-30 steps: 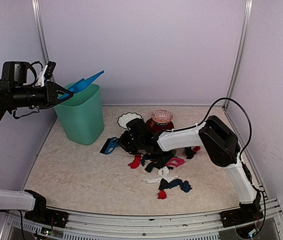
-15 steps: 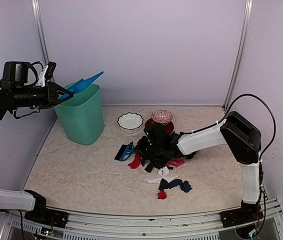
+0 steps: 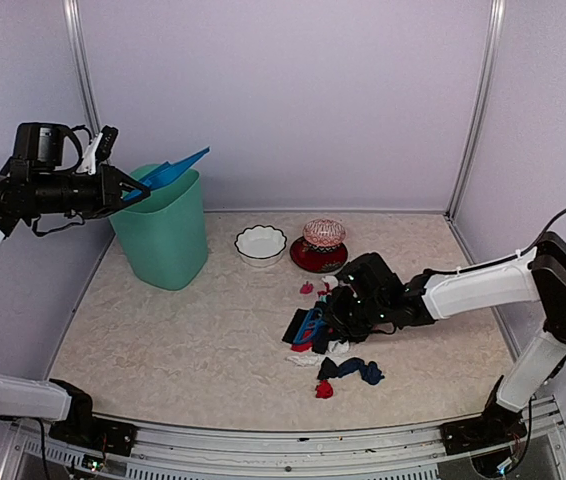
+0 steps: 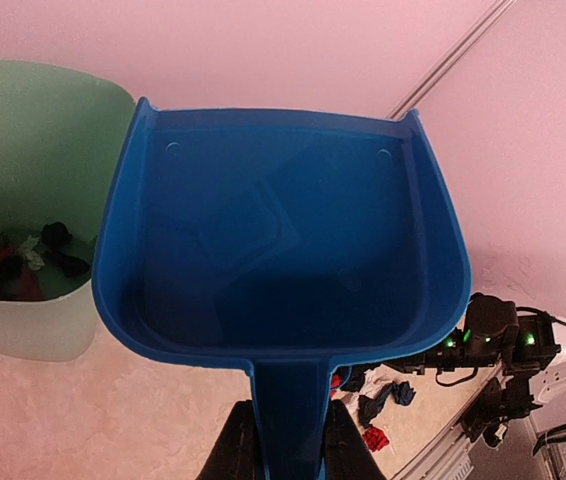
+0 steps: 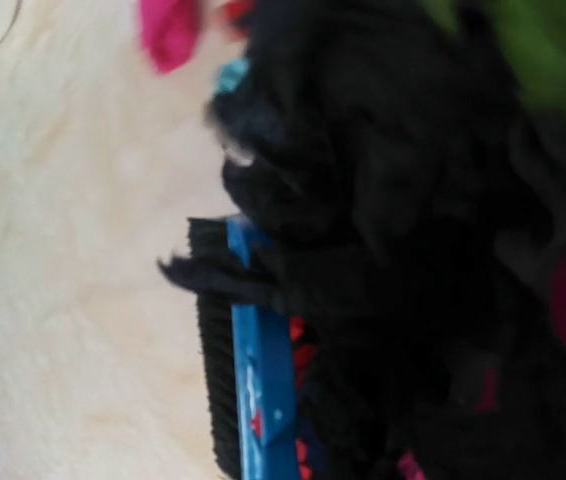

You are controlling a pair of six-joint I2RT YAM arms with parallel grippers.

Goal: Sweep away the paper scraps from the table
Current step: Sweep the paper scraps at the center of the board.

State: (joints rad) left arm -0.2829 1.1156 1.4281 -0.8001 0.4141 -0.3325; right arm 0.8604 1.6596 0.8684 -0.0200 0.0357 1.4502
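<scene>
**Desk:** Where are the scraps (image 3: 351, 369)?

**Photographer:** On the counter (image 3: 183, 340), crowded around the right pincer (image 3: 327, 318). It sits low and is closed tight on the brush (image 3: 306, 328). A dark heap lies under and against the brush at its tip. A blue-and-black clump and a red wad lie just to its near side, and a pink bit or two just beyond it on the far side. Its wrist view is blurred, showing bristles and the blue brush back against black paper, with pale counter and a pink scrap also in view.

**Desk:** And the left pincer (image 3: 115, 188)?

**Photographer:** High up and well apart from the mess, clamped nearly shut on the handle of the dustpan (image 3: 170, 171). The pan is empty and hangs tilted over the bin (image 3: 163, 240). A few scraps lie in the bin's bottom, below that pincer.

**Desk:** How will the scraps handle?

**Photographer:** They look feather-light, soft and crumpled. They should slide easily on the smooth counter, but a quick stroke would likely scatter them or snag them in the bristles.

**Desk:** Where should they be taken hold of?

**Photographer:** Not wad by wad. The stiff brush handle is the sensible hold. With the bristle edge flat on the counter, it could push from the outer side of the heap. The strays on either side of the pincer would need gathering too.
</scene>
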